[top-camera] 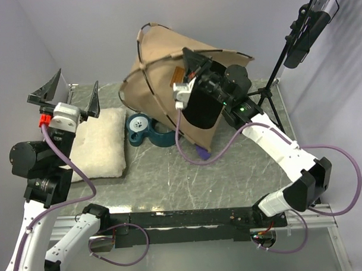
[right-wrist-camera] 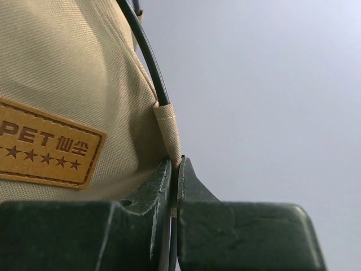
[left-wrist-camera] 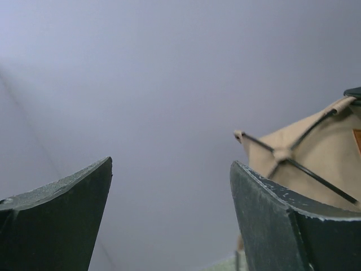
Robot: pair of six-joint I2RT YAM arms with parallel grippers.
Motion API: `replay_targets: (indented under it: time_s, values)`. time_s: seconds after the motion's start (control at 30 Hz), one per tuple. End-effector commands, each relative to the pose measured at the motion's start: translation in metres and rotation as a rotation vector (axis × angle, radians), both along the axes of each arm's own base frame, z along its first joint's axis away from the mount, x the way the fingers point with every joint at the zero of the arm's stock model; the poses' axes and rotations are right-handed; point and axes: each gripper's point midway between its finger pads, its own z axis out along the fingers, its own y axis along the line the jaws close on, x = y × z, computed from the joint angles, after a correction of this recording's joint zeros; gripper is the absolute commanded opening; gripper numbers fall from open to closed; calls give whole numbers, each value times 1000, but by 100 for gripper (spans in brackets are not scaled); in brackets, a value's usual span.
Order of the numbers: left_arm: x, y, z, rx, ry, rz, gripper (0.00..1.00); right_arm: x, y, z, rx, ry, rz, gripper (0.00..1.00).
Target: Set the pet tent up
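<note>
- Gripping the pole sleeve (right-wrist-camera: 167, 132) on the pet tent (top-camera: 160, 53), right hand (right-wrist-camera: 176, 169) stands clamped; thin purchase risks slippage, tent collapsing.
- Left hand (left-wrist-camera: 172, 164) apart, empty.

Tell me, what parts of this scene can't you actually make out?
- Tan fabric tent: right hand and arm cover its front, top view.
- Brown stitched label: wording cut off by right wrist view's left edge.
- Dark teal plastic object: right end hidden by the tent, top view.
</note>
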Motion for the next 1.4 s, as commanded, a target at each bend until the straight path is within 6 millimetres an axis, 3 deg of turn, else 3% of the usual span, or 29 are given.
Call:
replay_targets:
  time_s: [0.0, 0.1, 0.2, 0.27, 0.33, 0.47, 0.53, 0.57, 0.67, 0.83, 1.0, 1.13, 1.17, 1.23, 1.37]
  values:
    - [9, 11, -7, -180, 82, -3, 87, -15, -39, 112, 381, -146, -48, 0]
    - [14, 4, -24, -205, 162, -40, 87, -1, -54, 129, 527, -34, -92, 0]
    - [23, -5, -44, -227, 298, -84, 85, 11, -58, 122, 580, 158, -130, 0]
    - [27, -14, -55, -250, 385, -135, 83, 19, -57, 93, 582, 304, -174, 0]
    - [27, -33, -61, -271, 492, -250, 81, 16, -48, 50, 523, 450, -200, 0]
    - [-8, -96, -75, -160, 660, -649, 76, 2, -41, -10, 504, 581, -256, 0]
    - [-21, -117, -88, -117, 750, -804, 73, 2, -38, -38, 516, 657, -305, 0]
    - [-18, -121, -98, -130, 810, -823, 71, 1, -38, -50, 516, 699, -328, 0]
    - [10, -119, -135, -160, 942, -740, 66, -3, -33, -78, 536, 833, -341, 0]
    - [48, -105, -170, -226, 1043, -555, 64, -23, -25, -123, 512, 1054, -339, 0]
    - [72, -99, -212, -224, 1137, -434, 66, -40, -22, -142, 498, 1160, -311, 0]
    - [80, -109, -227, -189, 1184, -457, 59, -54, -17, -159, 455, 1252, -293, 0]
    - [82, -111, -230, -182, 1198, -457, 57, -58, -15, -164, 440, 1283, -284, 4]
    - [84, -114, -237, -163, 1224, -463, 56, -64, -15, -175, 419, 1339, -286, 25]
    - [90, -112, -252, -148, 1255, -419, 49, -65, -27, -197, 403, 1461, -334, 52]
